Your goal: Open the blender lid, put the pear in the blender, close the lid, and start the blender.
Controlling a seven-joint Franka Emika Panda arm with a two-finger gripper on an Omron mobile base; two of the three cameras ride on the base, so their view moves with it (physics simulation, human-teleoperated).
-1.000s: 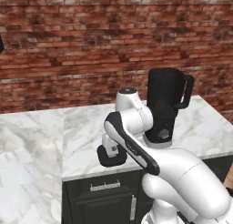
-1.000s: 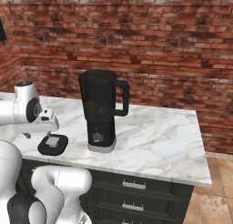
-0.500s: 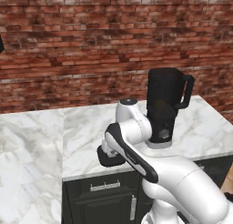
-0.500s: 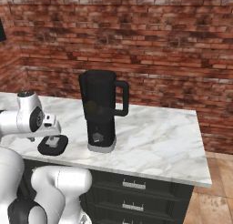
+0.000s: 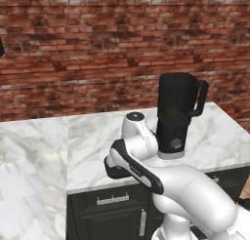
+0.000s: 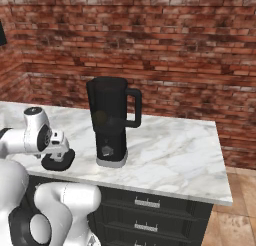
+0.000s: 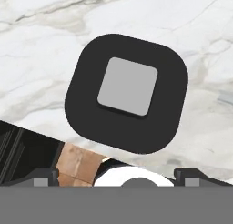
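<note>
The blender lid (image 7: 126, 93) lies flat on the counter (image 6: 165, 155), near its front edge and apart from the blender (image 6: 111, 121). My gripper (image 7: 116, 175) hangs above it, fingers spread wide, holding nothing. I judge the lid light, stiff and slick; the raised grey cap (image 7: 128, 86) gives the best hold.

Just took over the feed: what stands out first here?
The blender lid lies flat on the marble counter near its front edge, off the jar, with the gripper above it. The tall black blender stands open-topped mid-counter before the brick wall.
</note>
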